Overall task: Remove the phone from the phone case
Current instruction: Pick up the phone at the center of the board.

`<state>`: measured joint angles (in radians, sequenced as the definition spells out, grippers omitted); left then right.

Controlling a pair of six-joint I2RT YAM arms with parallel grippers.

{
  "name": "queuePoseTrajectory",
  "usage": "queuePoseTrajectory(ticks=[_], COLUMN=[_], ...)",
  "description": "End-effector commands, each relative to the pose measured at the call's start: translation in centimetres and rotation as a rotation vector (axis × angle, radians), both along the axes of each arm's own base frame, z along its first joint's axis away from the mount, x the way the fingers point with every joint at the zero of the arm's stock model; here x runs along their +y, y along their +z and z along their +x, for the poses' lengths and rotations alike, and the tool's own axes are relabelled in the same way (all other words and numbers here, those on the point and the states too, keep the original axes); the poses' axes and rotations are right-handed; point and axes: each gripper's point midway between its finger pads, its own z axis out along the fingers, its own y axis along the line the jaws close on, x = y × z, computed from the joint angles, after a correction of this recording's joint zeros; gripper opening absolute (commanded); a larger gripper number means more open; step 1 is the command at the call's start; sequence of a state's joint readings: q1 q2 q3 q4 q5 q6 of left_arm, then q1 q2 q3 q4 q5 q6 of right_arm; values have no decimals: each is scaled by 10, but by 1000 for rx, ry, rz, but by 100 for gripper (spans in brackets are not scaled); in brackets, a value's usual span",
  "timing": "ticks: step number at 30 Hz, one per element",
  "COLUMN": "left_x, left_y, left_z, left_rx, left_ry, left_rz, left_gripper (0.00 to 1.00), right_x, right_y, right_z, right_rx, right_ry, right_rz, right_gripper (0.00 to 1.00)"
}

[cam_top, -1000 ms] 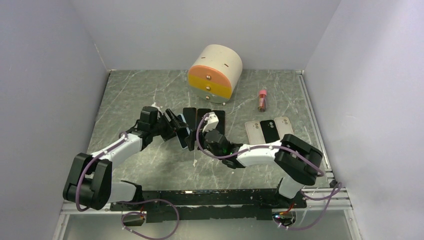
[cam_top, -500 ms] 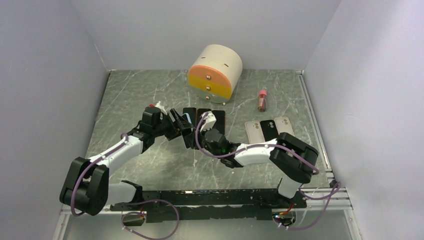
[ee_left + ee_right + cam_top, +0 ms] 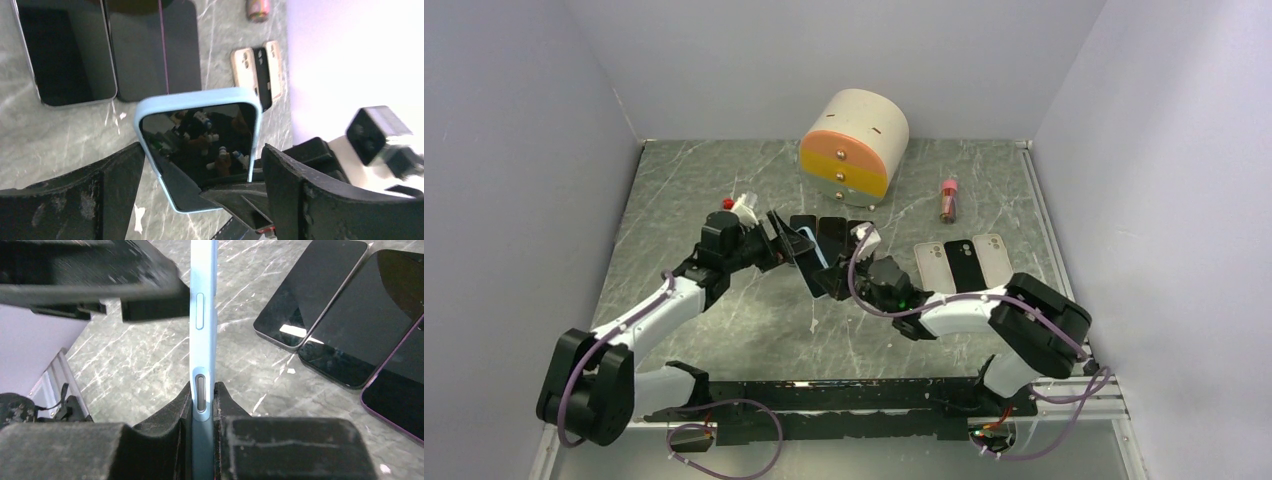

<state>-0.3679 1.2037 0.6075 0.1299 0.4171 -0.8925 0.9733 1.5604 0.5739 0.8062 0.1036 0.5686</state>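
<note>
The grey marbled table fills the middle of the overhead view. A round drawer box stands at its upper centre, showing 3 drawer fronts in orange, yellow and grey. The left arm reaches in from the lower left and the right arm from the lower right, and the 2 meet just left of centre. There the phone sits inside its light blue phone case, lifted off the table and tilted, with the screen toward the left wrist camera. The left gripper is open at the phone case, with 1 finger near each long edge. The right gripper is clamped on the lower end of the phone case. Its fingers press the front and back faces, and the side buttons show between them. Just above the grippers, 3 dark spare phones lie flat side by side. To the right of centre, 3 spare cases lie in a row, beige, black and beige. A small bottle with a pink cap lies toward the upper right.
</note>
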Motion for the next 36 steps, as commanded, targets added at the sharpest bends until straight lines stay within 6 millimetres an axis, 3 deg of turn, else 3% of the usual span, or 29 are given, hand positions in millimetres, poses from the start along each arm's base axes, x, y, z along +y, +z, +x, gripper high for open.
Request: queuePoseTrajectory(ticks=[1, 7, 15, 23, 31, 36], left_x=[9, 8, -8, -25, -32, -35], left_y=[44, 68, 87, 107, 118, 122], left_z=[10, -2, -19, -42, -64, -73], left_rx=[-243, -416, -557, -685, -765, -788], left_ry=[16, -23, -162, -342, -482, -536], left_rz=[-16, -65, -169, -306, -369, -422], left_gripper=[91, 92, 88, 70, 50, 43], right_x=[-8, -27, -41, -38, -39, -46], right_y=[65, 88, 125, 148, 158, 168], right_z=[-3, -15, -35, -62, -69, -68], right_rx=[-113, -161, -231, -276, -302, -323], right_ry=[66, 163, 308, 499, 551, 532], right_rz=[203, 293, 376, 414, 418, 449], right_gripper=[0, 0, 0, 0, 0, 0])
